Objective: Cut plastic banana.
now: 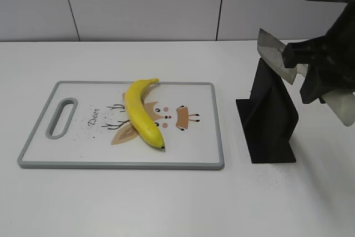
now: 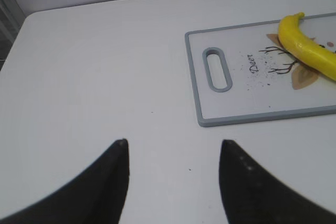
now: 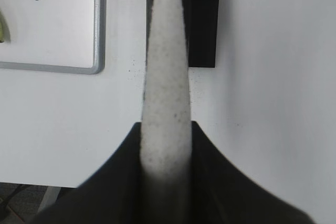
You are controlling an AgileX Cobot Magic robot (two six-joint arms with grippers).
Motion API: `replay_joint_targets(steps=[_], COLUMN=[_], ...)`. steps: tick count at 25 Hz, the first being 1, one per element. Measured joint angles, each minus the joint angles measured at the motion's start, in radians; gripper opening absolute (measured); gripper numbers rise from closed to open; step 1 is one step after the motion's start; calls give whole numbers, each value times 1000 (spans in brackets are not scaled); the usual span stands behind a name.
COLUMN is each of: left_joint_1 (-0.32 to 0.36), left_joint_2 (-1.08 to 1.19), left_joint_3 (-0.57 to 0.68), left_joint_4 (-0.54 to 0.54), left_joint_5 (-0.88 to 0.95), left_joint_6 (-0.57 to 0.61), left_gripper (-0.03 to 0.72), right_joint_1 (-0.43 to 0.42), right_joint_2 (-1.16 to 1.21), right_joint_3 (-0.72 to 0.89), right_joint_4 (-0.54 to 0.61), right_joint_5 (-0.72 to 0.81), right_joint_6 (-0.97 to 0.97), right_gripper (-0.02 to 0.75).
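We judge the plastic banana [image 1: 142,112] light, stiff and glossy, so it may roll or skid under a blade; steadying it near the stem end looks wisest. It lies diagonally on the cutting board [image 1: 77,159], left of the worktop's [image 1: 166,203] middle. Our right tool [image 3: 165,145] clamps the knife's pale handle [image 3: 164,77] over the black stand [image 1: 270,120] near the right edge. Our left tool [image 2: 173,153] hangs wide, empty, over the bare white surface.

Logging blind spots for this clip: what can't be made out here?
- Left gripper: outside the exterior view.
- Curved yellow plastic banana: dark tip cut off by the left wrist frame edge.
- Knife with speckled grey handle: blade hidden behind the handle in the right wrist view.
- Right gripper: contact surfaces unseen.
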Motion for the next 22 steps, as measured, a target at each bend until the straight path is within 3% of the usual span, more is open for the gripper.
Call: replay_joint_targets(steps=[12, 22], left_joint_1=[0, 0], left_joint_2=[-1, -1], left_joint_3=[0, 0], left_joint_4=[1, 1], left_joint_5=[0, 0], left_joint_6=[-12, -12], left_gripper=[514, 513], right_joint_1=[0, 0], right_joint_2=[-2, -2], right_joint_3=[3, 120], right_joint_4=[-32, -3], right_joint_5=[-40, -94], right_joint_6=[44, 44], right_gripper=[182, 182])
